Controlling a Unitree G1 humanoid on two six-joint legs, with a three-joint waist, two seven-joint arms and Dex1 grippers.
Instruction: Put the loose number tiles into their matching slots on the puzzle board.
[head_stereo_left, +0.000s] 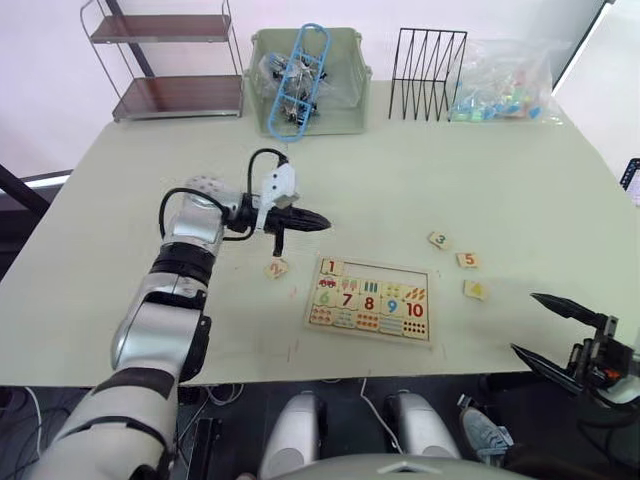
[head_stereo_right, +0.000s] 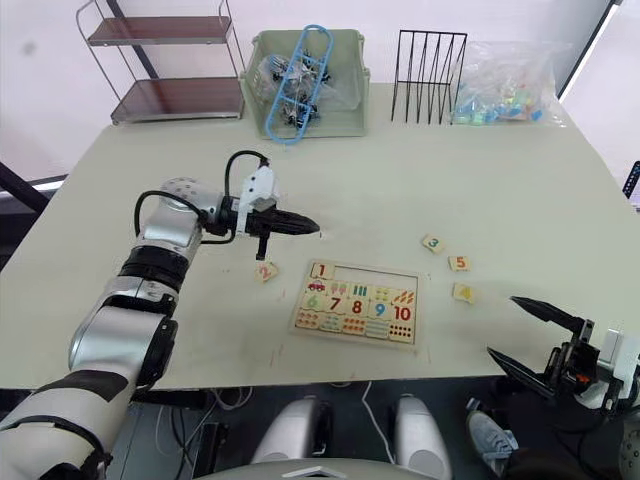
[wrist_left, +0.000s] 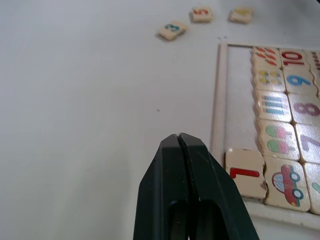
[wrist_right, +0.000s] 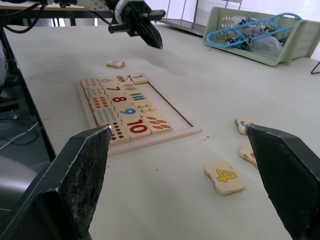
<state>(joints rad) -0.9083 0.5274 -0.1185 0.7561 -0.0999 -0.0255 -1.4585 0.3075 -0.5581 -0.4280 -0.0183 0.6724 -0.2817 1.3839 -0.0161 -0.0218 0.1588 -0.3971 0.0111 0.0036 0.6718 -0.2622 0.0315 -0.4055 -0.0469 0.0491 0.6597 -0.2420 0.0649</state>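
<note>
On the pale table, the flat pale-wood puzzle board (head_stereo_left: 370, 299) holds tile 1 (head_stereo_left: 331, 267). Tiles 2 (head_stereo_left: 277, 268), 3 (head_stereo_left: 438, 240), 5 (head_stereo_left: 467, 260), 4 (head_stereo_left: 476, 290) lie loose. Left gripper (head_stereo_left: 318, 223) fingers pressed together; right gripper (head_stereo_left: 540, 325) spread.

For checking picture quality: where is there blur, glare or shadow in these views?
Left wrist view: the shut left gripper fingers look soft up close, while the puzzle board stays readable. Right wrist view: the right gripper's fingers are blurred, the 4 tile sharp. Left eye view: bright window glare behind the shelf rack.
</note>
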